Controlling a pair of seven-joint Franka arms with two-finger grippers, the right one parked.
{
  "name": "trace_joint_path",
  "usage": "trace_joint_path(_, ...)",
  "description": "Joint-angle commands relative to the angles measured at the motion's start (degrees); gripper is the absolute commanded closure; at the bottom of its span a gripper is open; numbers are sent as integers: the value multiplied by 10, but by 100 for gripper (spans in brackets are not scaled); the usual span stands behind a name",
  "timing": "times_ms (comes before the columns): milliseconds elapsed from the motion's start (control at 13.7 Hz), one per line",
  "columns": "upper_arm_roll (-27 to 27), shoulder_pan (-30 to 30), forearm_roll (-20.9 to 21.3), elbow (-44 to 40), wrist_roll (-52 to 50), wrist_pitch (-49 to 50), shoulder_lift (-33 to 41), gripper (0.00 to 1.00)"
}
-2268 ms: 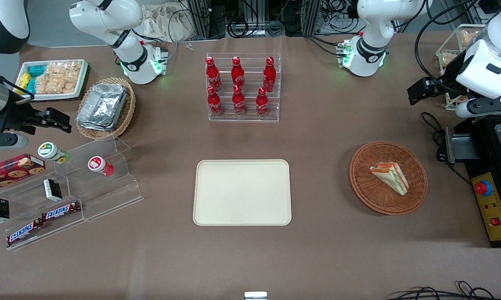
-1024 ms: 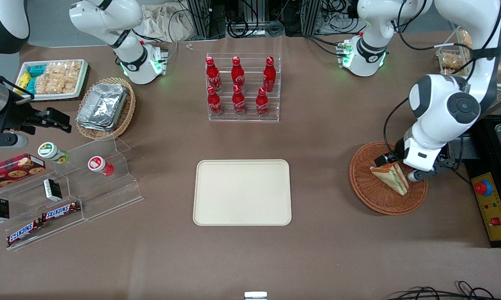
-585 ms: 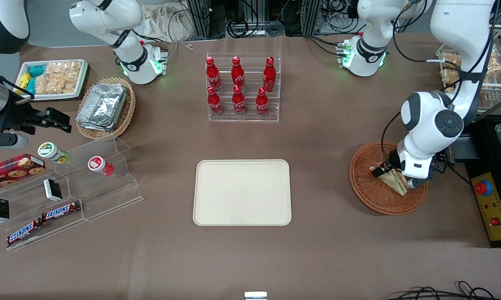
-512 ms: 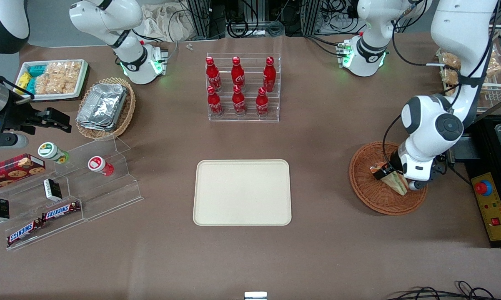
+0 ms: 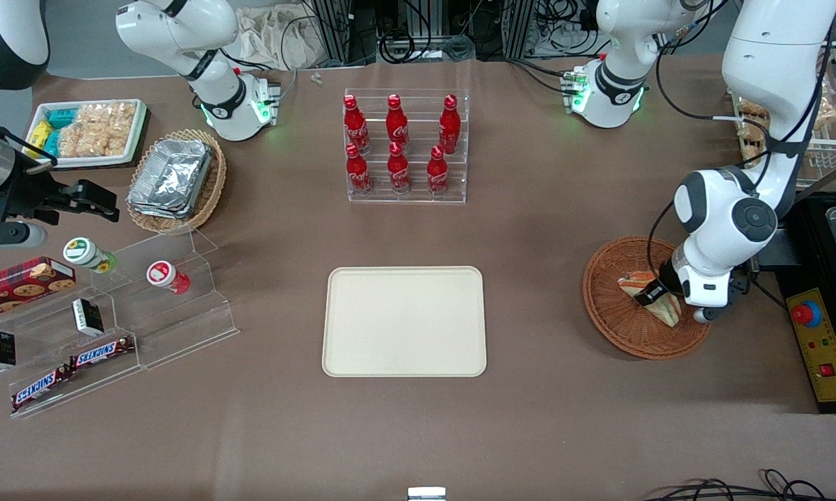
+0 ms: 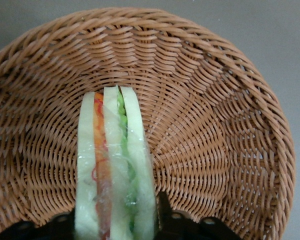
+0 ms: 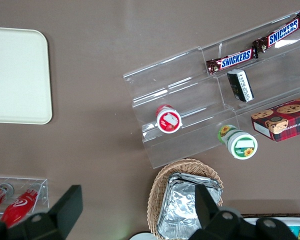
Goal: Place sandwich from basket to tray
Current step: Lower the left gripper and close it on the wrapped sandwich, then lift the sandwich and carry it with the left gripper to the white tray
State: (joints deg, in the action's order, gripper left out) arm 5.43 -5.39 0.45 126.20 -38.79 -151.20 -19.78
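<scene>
Where the left arm's gripper (image 5: 658,299) has come down into the basket (image 5: 616,320), the findings are as follows.

Sandwich position: the sandwich (image 6: 115,170) stands on edge on the basket floor, and its middle passes between the two dark fingers (image 6: 162,220); one finger lies against each bread face.

Finger state: the jaws flank the wedge closely and appear to touch the wrap, but whether they are clamped on it cannot be told from these views.

Gripper location: low inside the basket, over the middle of the sandwich (image 5: 651,296) and toward the working arm's end of the table.

Sandwich make-up: triangular wedge in clear glossy wrap; white bread slices with orange-red and green filling layers showing along the cut edge.

Basket make-up: round, shallow, reddish-brown wicker (image 6: 215,130) with ribs radiating from the centre and a braided rim.

Tray: the tray (image 5: 404,321) is flat, cream-beige and rectangular, with rounded corners and a low rim; it lies well apart from the basket, toward the middle of the table.

Change since half a second ago: the wrist has shifted slightly nearer the front camera along the wedge; sandwich and basket are unmoved.
</scene>
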Motion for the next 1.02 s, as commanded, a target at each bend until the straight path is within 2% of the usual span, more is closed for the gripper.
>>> trace_joint_path(0, -5, 1, 4, -3, -9, -2, 17, 100)
trace_joint_path(146, -2, 4, 3, -19, -10, 33, 51, 100)
trace_joint_path(293, 11, 18, -1, -71, -12, 134, 77, 100)
trace_joint_path(512, 73, 38, -5, -174, -23, 276, 73, 100)
trace_joint_path(732, 140, 73, 2, -216, -18, 281, 40, 100)
trace_joint_path(951, 145, 152, 7, -305, -17, 280, -45, 100)
